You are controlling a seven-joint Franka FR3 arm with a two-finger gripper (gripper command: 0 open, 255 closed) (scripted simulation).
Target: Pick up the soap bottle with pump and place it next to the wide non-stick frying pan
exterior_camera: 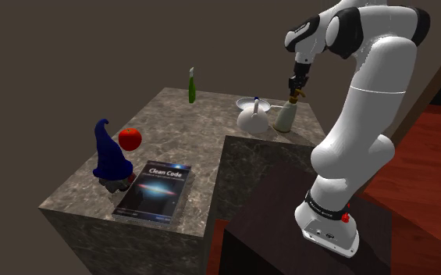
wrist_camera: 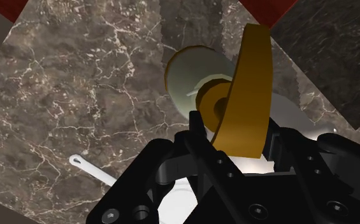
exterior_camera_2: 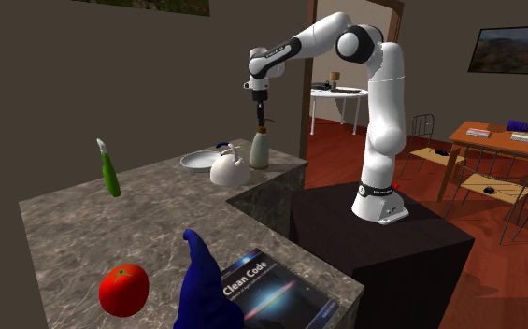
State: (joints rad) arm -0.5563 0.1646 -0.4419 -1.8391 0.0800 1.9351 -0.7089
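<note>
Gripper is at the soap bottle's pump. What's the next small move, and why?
Probably a short, straight lift. The gripper sits around the gold pump of the soap bottle, which stands upright on the counter, close beside the white kettle; the pan lies just beyond it. Moving sideways first would likely knock the kettle.

Home: stone counter (exterior_camera_2: 84,234), dining table (exterior_camera_2: 495,140)
</note>
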